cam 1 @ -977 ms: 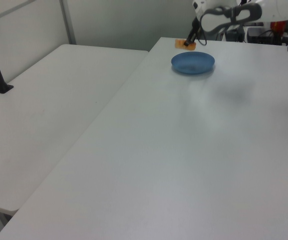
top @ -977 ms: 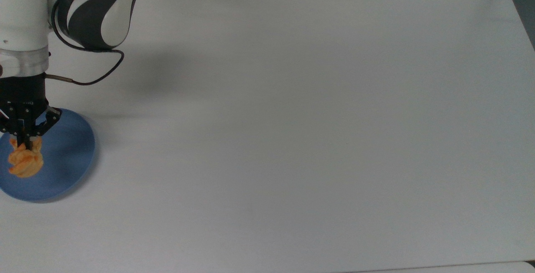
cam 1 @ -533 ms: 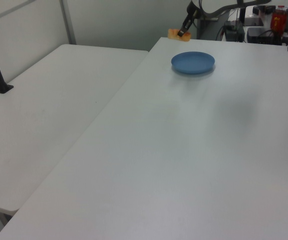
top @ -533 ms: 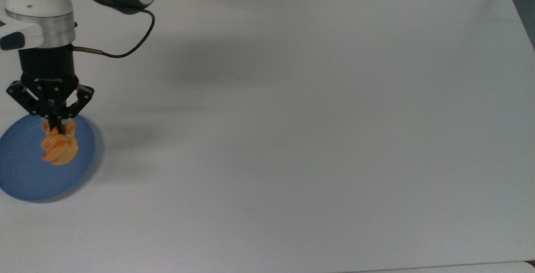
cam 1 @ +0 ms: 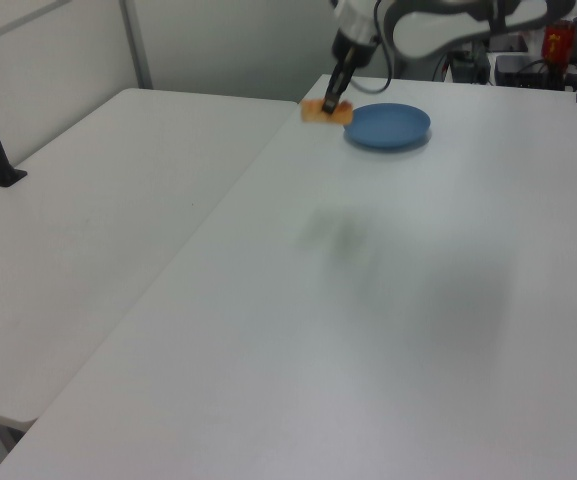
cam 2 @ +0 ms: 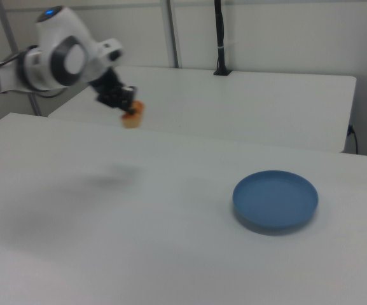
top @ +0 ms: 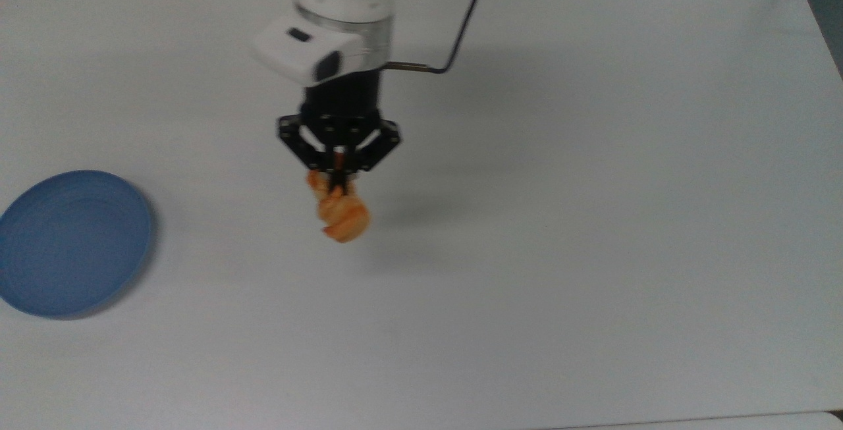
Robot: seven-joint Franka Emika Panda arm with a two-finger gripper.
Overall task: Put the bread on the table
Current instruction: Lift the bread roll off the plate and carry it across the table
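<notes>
Hanging above the table (top: 593, 219), bread (top: 342, 216) pinched in closed jaws, upper end hidden, blue plate (top: 69, 242) well apart.

Second white table (cam 2: 247, 101), pale wall (cam 2: 278, 35)

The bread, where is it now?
The bread hangs in the gripper, above the table, right of the blue plate in the top view.
</notes>
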